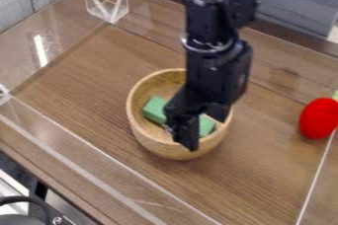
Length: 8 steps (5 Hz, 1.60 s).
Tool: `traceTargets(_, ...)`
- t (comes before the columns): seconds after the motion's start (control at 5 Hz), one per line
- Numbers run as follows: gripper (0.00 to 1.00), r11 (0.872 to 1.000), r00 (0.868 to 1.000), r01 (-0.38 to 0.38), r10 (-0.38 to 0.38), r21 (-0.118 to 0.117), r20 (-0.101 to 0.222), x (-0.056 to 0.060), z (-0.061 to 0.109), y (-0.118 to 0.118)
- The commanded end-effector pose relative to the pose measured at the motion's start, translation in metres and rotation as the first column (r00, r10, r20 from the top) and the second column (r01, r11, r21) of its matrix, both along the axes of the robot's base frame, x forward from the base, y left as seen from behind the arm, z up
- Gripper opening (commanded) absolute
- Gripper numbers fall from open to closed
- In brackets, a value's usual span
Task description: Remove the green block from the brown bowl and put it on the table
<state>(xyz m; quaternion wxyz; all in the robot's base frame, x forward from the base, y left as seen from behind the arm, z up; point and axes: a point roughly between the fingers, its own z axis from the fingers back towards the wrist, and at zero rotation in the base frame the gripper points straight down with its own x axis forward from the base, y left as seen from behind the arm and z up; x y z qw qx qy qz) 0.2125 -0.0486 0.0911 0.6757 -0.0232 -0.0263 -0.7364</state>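
The brown bowl (137, 130) sits on the table (79, 71) near its middle. In it lies the green block (157, 111), a mint-green bar, mostly covered by the arm, with its left end and a sliver at the right showing. My black gripper (184, 131) points straight down into the bowl, over the middle of the block. Its fingers stand apart, open, on either side of the bar. Whether the fingertips (192, 142) touch the block or the bowl's floor I cannot tell.
A red rounded object (317, 118) lies on the table to the right of the bowl. Low clear acrylic walls (40, 51) border the tabletop at the left, back and front. A clear stand (106, 7) is at the back left.
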Motion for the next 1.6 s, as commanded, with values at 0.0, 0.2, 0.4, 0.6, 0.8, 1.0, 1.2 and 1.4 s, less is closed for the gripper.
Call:
traceTargets(0.0,1.0,1.0,0.999,0.014,-0.014,0.003,0.038,0.011,-0.002,0.012)
traceTargets(0.2,1.0,1.0,0.998,0.03,-0.031,0.007,0.045,0.021,0.0,0.013)
traceTargets(0.4,1.0,0.999,0.998,0.046,-0.046,0.009,0.049,0.028,0.001,0.011)
traceTargets(0.6,1.0,0.999,0.998,0.035,-0.035,0.011,0.051,0.033,-0.007,0.032)
traceTargets(0.8,1.0,0.999,0.998,0.043,-0.043,0.01,0.054,0.034,-0.016,0.055)
traceTargets(1.0,1.0,0.994,0.993,0.106,-0.107,0.007,0.056,0.035,-0.013,0.061)
traceTargets(1.2,1.0,0.988,0.986,0.155,-0.155,0.007,0.053,0.036,-0.011,0.067)
traceTargets(1.4,1.0,0.987,0.985,0.161,-0.162,0.006,0.053,0.04,-0.026,0.074)
